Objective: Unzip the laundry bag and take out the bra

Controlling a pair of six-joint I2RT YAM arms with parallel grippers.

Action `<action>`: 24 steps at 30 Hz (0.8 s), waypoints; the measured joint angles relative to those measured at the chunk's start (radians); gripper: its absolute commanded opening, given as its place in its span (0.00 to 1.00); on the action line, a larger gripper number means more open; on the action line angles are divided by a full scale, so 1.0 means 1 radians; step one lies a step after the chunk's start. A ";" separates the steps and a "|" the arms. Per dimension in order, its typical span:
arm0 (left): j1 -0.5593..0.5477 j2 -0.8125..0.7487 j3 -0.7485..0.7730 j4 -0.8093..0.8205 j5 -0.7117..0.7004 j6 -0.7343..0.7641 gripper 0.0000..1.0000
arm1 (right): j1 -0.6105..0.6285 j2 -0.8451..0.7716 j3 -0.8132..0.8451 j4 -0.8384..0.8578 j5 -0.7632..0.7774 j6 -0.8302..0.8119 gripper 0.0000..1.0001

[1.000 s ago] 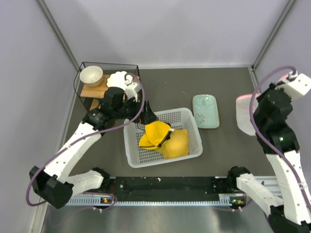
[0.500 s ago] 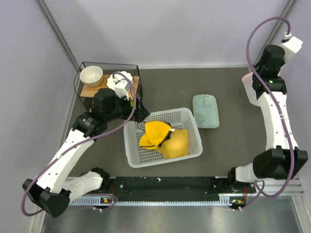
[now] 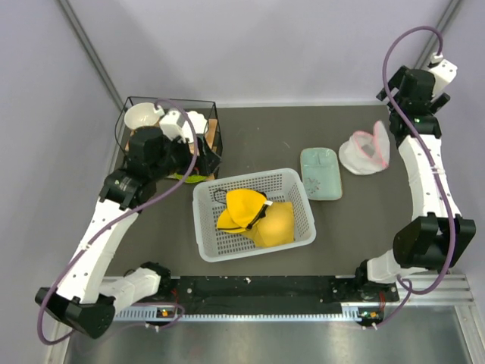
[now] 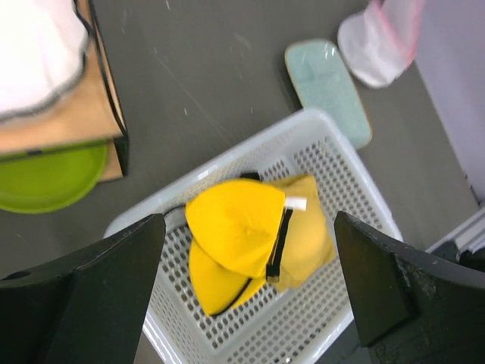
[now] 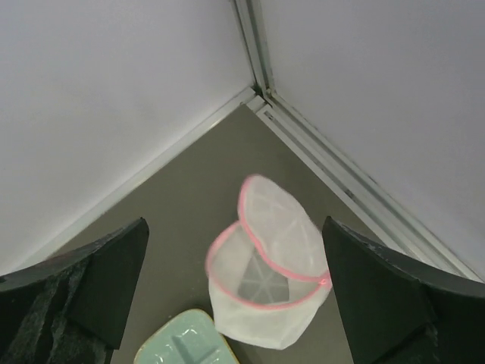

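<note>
The left gripper point(image 4: 248, 224) hangs wide open and empty by the rack, up and to the left of the bra point(image 4: 236, 241) lying in the basket point(image 4: 342, 315), while the right gripper point(image 5: 235, 226), also wide open and empty, hovers over the laundry bag point(image 5: 274, 292), which lies below it unzipped, touching the tray point(image 5: 182, 343)

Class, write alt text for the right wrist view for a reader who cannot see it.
A translucent white mesh laundry bag with a pink zip rim lies unzipped and empty on the dark grey table near a wall corner. The right gripper hangs open above it; a pale mint-green tray edges in below.
</note>
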 measured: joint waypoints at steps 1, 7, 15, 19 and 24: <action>0.019 0.008 0.035 -0.007 0.004 0.001 0.99 | 0.000 -0.001 0.002 -0.007 -0.009 0.004 0.99; 0.114 0.092 0.256 -0.024 -0.016 -0.001 0.99 | 0.001 -0.052 0.014 -0.069 -0.056 0.005 0.99; 0.239 0.156 0.314 -0.089 -0.096 -0.039 0.99 | 0.026 -0.291 -0.099 -0.102 -0.104 -0.013 0.99; 0.327 0.140 0.273 -0.112 -0.097 -0.048 0.99 | 0.048 -0.381 -0.210 -0.127 -0.140 -0.023 0.99; 0.354 0.062 0.181 -0.119 -0.096 -0.047 0.99 | 0.082 -0.415 -0.338 -0.186 -0.185 -0.027 0.99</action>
